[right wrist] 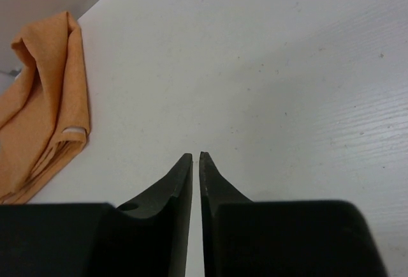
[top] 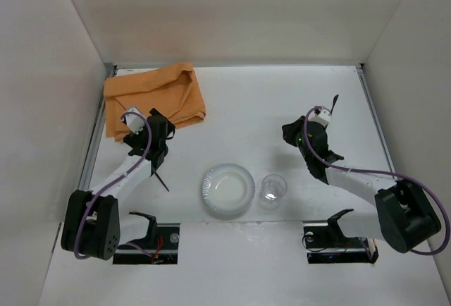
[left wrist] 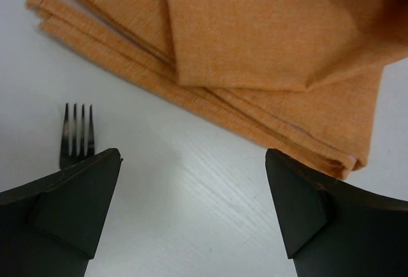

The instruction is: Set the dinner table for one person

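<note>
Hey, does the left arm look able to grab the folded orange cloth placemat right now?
Probably yes. The left gripper is open and faces the folded orange cloth placemat, with only bare white tabletop between them. The dark fork lies off to one side, clear of that path.

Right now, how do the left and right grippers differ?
The left gripper has its fingers spread wide, while the right gripper has its fingers closed almost together. The left gripper hangs beside the orange cloth, with a fork by one finger. The right gripper is over the dinner table, well away from that cloth. Both hold nothing.
</note>
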You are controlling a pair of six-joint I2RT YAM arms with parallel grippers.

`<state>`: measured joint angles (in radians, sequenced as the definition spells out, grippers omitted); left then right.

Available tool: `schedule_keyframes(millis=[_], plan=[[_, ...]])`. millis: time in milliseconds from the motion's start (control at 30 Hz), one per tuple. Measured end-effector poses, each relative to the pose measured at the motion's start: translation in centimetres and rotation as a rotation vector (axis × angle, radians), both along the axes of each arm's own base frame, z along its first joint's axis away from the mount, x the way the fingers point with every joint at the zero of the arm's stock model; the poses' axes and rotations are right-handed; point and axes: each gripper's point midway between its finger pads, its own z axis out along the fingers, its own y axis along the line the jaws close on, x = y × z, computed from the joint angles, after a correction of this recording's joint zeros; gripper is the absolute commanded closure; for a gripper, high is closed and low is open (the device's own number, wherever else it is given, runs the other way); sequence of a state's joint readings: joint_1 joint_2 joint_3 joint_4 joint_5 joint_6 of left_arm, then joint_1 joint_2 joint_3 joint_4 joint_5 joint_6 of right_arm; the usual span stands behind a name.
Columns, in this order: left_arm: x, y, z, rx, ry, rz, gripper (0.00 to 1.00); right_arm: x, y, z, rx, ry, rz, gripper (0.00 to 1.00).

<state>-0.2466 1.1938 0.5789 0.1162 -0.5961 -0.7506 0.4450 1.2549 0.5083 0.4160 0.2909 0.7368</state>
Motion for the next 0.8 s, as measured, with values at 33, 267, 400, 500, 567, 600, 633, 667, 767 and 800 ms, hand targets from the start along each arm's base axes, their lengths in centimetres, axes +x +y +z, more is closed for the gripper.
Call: schedule_keyframes(millis=[33, 267, 400, 500, 567, 600, 633, 667, 767, 800], plan=[[0.6, -0.1, 0.4, 0.000, -0.019, 0.000, 0.00, 0.0, 0.0, 0.0, -0.002, 0.002, 0.001, 0.89], [5.2, 1.4, 2.6, -0.025, -0.132, 0.057, 0.65, 0.1, 0.4, -0.4, -0.015, 0.018, 0.012, 0.76], [9.2, 1.7, 4.3, -0.034, -0.179, 0.077, 0.57, 0.0, 0.7, -0.5, -0.020, 0.022, 0.022, 0.48], [13.2, 1.0, 5.3, -0.060, -0.213, 0.075, 0.37, 0.0, 0.9, -0.6, -0.030, 0.025, 0.032, 0.43], [15.8, 0.3, 5.3, -0.082, -0.223, 0.066, 0.28, -0.1, 1.2, -0.6, -0.032, 0.023, 0.041, 0.42], [17.1, -0.1, 5.1, -0.095, -0.223, 0.060, 0.26, -0.1, 1.3, -0.5, -0.032, 0.021, 0.045, 0.42], [18.2, -0.5, 4.8, -0.108, -0.221, 0.055, 0.25, -0.1, 1.4, -0.4, -0.032, 0.019, 0.050, 0.42], [19.5, -0.9, 4.5, -0.125, -0.222, 0.050, 0.24, -0.1, 1.6, -0.3, -0.032, 0.017, 0.053, 0.42], [22.7, -2.1, 3.2, -0.177, -0.219, 0.040, 0.24, 0.0, 1.9, -0.1, -0.037, 0.014, 0.064, 0.41], [23.5, -2.4, 2.7, -0.194, -0.216, 0.041, 0.24, 0.0, 2.1, -0.2, -0.038, 0.015, 0.070, 0.40]])
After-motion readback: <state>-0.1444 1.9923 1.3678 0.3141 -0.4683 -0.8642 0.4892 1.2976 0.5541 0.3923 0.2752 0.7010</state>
